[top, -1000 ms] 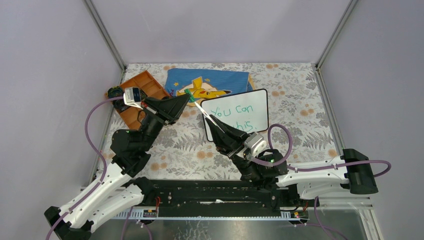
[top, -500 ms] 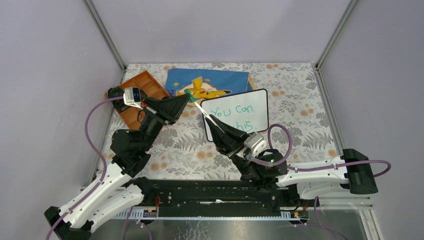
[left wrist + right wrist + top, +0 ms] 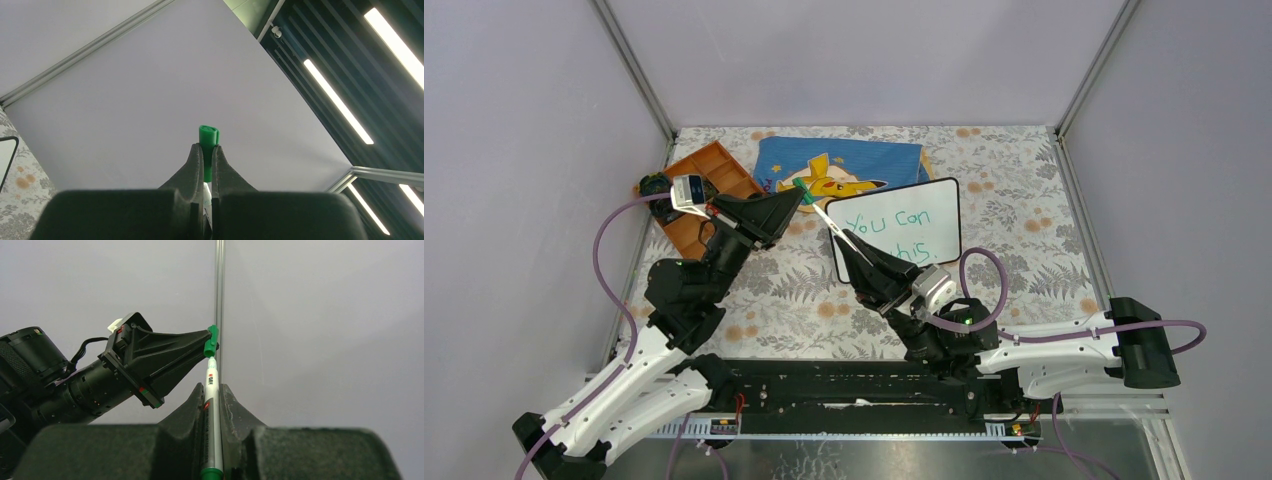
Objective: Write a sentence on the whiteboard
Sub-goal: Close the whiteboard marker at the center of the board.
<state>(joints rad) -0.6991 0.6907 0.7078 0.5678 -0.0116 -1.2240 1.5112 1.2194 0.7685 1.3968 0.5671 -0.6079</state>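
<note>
The whiteboard (image 3: 941,203) lies on the floral table right of centre. The sentence (image 3: 889,222) shows on it in green: "You can" above, and "his" below, the rest hidden by my right arm. Above the board's left edge, my right gripper (image 3: 845,240) (image 3: 212,388) is shut on a white marker (image 3: 211,410) with a green tail, pointing up and left. My left gripper (image 3: 800,192) (image 3: 207,148) is shut on the green cap (image 3: 208,136) (image 3: 211,342). The marker's nose meets the cap's open end; whether it sits inside I cannot tell.
An orange compartment tray (image 3: 714,172) stands at the back left, partly under my left arm. A blue Pikachu cloth (image 3: 864,160) lies behind the whiteboard. Grey enclosure walls close in the left, back and right.
</note>
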